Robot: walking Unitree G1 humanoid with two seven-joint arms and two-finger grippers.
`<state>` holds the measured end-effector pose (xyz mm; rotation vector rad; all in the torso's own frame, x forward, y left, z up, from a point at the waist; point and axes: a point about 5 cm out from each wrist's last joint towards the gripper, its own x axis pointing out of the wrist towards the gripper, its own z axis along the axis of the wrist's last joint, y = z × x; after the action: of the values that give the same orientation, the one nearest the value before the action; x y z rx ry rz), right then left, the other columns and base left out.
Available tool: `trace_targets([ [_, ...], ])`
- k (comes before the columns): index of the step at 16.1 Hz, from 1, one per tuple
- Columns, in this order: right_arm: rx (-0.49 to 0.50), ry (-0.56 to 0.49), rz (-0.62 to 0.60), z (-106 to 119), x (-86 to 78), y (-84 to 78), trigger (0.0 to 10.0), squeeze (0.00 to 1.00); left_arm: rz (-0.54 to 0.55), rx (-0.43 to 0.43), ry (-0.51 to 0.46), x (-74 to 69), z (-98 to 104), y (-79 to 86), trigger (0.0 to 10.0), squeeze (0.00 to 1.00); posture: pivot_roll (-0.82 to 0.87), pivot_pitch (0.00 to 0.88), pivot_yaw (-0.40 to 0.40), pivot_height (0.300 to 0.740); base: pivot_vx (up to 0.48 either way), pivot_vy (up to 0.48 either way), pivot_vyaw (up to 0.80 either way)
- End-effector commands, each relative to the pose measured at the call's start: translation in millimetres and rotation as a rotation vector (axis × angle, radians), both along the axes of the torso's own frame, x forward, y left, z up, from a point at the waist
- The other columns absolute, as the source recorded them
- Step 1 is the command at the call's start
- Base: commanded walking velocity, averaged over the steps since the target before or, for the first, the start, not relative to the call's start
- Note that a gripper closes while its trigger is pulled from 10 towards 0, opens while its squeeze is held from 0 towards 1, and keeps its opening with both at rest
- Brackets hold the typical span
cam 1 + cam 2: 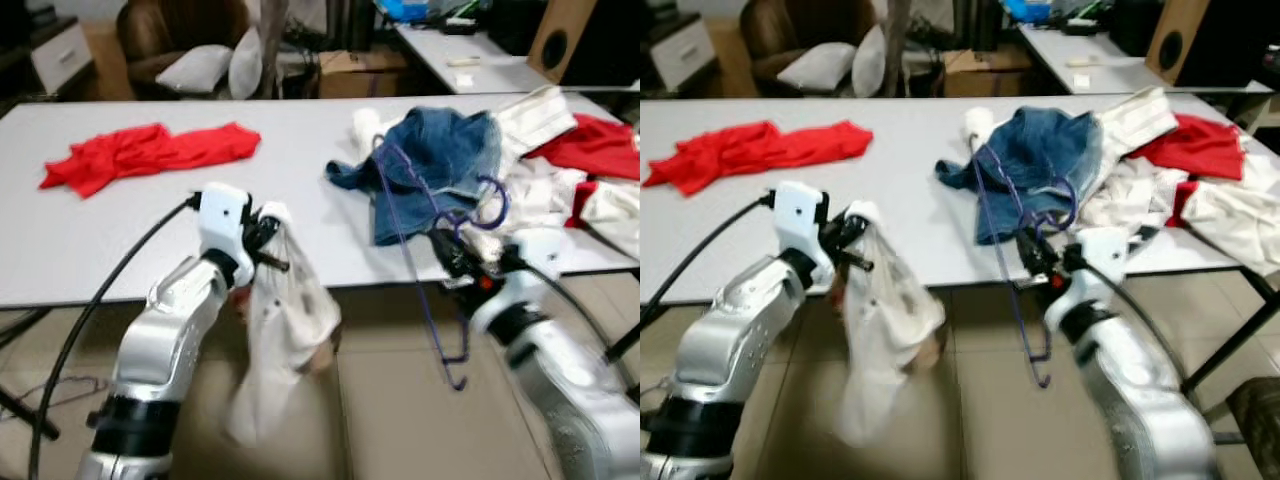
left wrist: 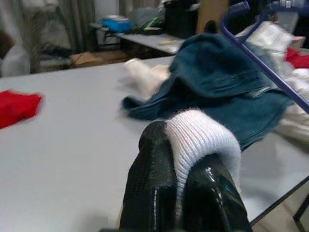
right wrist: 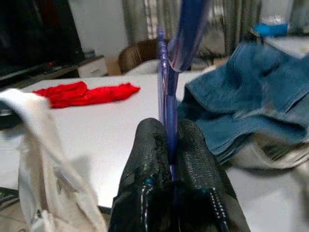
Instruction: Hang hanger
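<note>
My right gripper is shut on a purple wire hanger and holds it at the table's front edge, the hook to the right and the frame reaching from over the jeans down to below the tabletop. In the right wrist view the hanger's wire runs up between the black fingers. My left gripper is shut on a white garment that hangs limp in front of the table edge. The left wrist view shows its white ribbed edge pinched between the fingers.
A white table holds a red cloth at the left, blue jeans in the middle and a heap of white and red clothes at the right. Behind stand a chair with cushions and another table.
</note>
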<state>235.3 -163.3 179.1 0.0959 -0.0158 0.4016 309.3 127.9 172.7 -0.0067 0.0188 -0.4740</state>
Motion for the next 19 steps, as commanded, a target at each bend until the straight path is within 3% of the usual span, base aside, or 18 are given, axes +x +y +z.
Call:
trace_targets([
  [1, -0.005, -0.007, 0.080, 7, -8.4, -2.4, 10.0, 0.00, -0.047, -0.012, -0.038, 1.8, 10, -11.4, 10.0, 0.00, -0.06, 0.000, 0.020, 0.740, 0.345, 0.000, 0.00],
  [4, -0.130, 0.022, 0.306, 23, -37.4, -26.0, 10.0, 0.00, -0.063, 0.020, -0.088, 27.0, 26, -11.2, 10.0, 0.00, -0.06, 0.000, 0.032, 0.740, 0.340, 0.000, 0.00],
  [6, -0.177, 0.038, 0.346, 26, -43.9, -37.4, 10.0, 0.00, -0.058, 0.050, -0.124, 40.0, 37, -7.9, 10.0, 0.00, -0.07, 0.000, 0.038, 0.740, 0.341, 0.000, 0.00],
  [7, -0.232, 0.090, 0.426, 32, -55.5, -46.4, 10.0, 0.00, -0.060, 0.083, -0.192, 61.1, 64, -6.2, 10.0, 0.00, -0.07, 0.000, 0.045, 0.740, 0.341, 0.000, 0.00],
  [11, -0.266, 0.109, 0.504, 47, -67.9, -56.0, 10.0, 0.00, -0.088, 0.170, -0.271, 90.7, 101, -13.3, 10.0, 0.00, -0.08, 0.000, 0.058, 0.740, 0.343, 0.000, 0.00],
  [13, -0.265, 0.122, 0.586, 46, -69.3, -46.8, 10.0, 0.00, -0.136, 0.120, -0.308, 94.9, 121, -27.8, 10.0, 0.00, -0.09, 0.000, 0.064, 0.740, 0.339, 0.000, 0.00],
  [14, -0.268, 0.131, 0.610, 44, -68.6, -42.8, 10.0, 0.00, -0.159, 0.097, -0.321, 94.9, 127, -33.4, 10.0, 0.00, -0.09, 0.000, 0.064, 0.740, 0.345, 0.000, 0.00],
  [16, -0.332, 0.205, 0.642, 26, -46.0, -25.1, 10.0, 0.00, -0.283, -0.010, -0.415, 87.3, 163, -56.2, 10.0, 0.00, -0.10, 0.000, 0.060, 0.740, 0.341, 0.000, 0.00],
  [17, -0.365, 0.215, 0.634, 21, -35.0, -22.1, 10.0, 0.00, -0.320, -0.051, -0.449, 84.0, 176, -59.5, 10.0, 0.00, -0.09, 0.000, 0.056, 0.740, 0.341, 0.000, 0.00],
  [19, -0.461, 0.202, 0.531, 17, 2.0, -24.1, 10.0, 0.00, -0.354, -0.147, -0.513, 76.7, 203, -53.9, 10.0, 0.00, -0.08, 0.000, 0.037, 0.740, 0.341, 0.000, 0.00],
])
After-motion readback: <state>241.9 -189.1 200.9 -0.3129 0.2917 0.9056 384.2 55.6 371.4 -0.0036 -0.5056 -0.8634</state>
